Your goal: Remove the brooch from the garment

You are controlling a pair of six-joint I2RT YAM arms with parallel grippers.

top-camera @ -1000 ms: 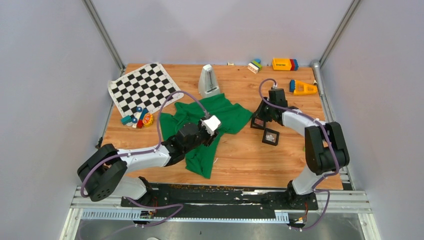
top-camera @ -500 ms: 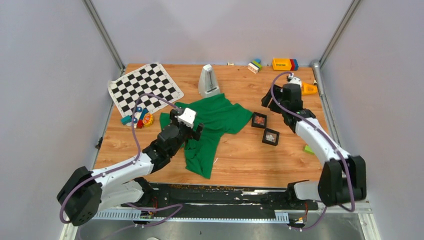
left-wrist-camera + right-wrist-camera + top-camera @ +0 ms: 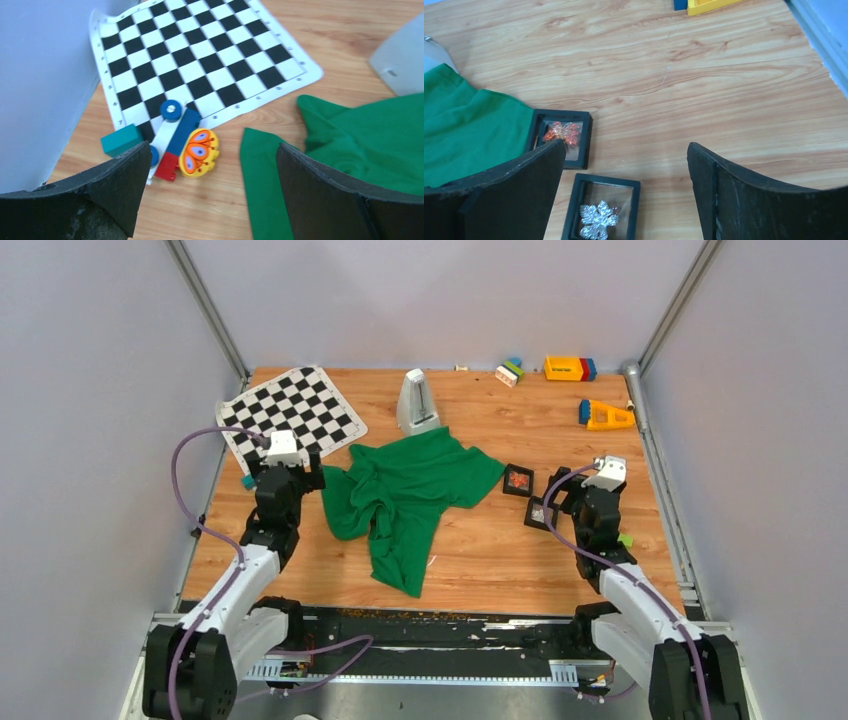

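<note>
Silver-flake case (image 3: 600, 210) beside brooch (image 3: 561, 132)

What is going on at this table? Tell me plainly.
Nothing is being held right now. The left gripper hangs open over the toys beside the chequered mat. The right gripper hangs open above the brooch and a framed silver piece. The brooch lies on the wooden table at the edge of the green garment, not pinned to it.
</note>
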